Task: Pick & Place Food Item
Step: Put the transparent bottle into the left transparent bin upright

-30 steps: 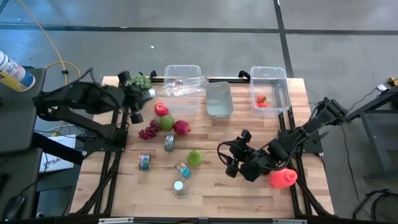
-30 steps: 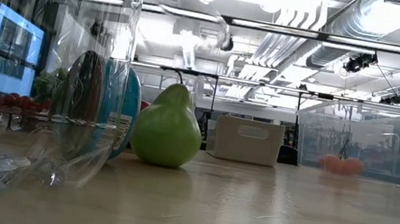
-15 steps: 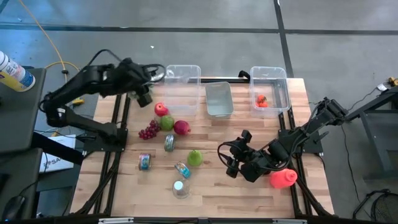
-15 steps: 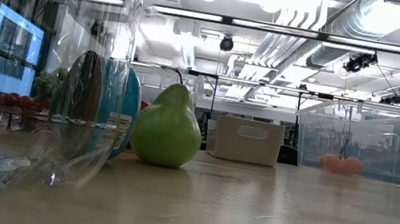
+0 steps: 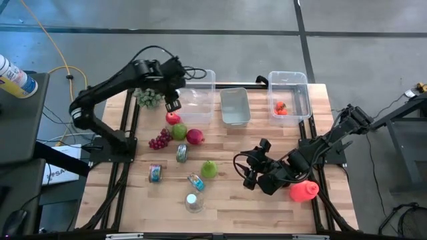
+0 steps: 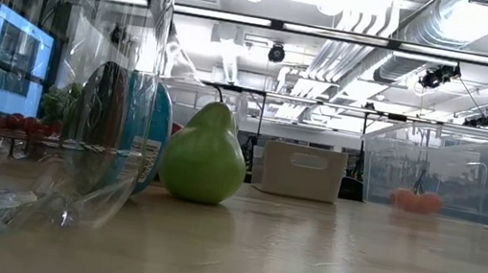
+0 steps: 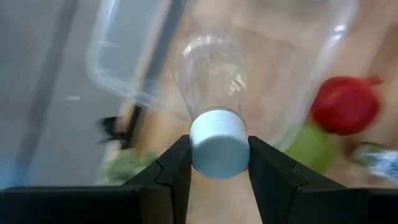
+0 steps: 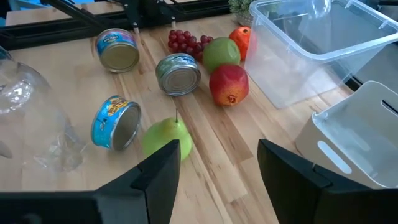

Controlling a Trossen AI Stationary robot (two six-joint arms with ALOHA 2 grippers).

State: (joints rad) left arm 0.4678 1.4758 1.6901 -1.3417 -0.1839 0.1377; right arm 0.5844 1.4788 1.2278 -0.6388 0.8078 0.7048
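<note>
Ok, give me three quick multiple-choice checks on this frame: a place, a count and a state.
1. The tomato lies in: A left bin; B right bin; C middle bin.
2. Cans on the table: A two; B three; C five.
3. Left end effector: A open, empty; B shut on a bottle; C out of view.

B, red fruit shows inside that bin; B, three lie near the pear; B, its fingers clamp the white cap.
</note>
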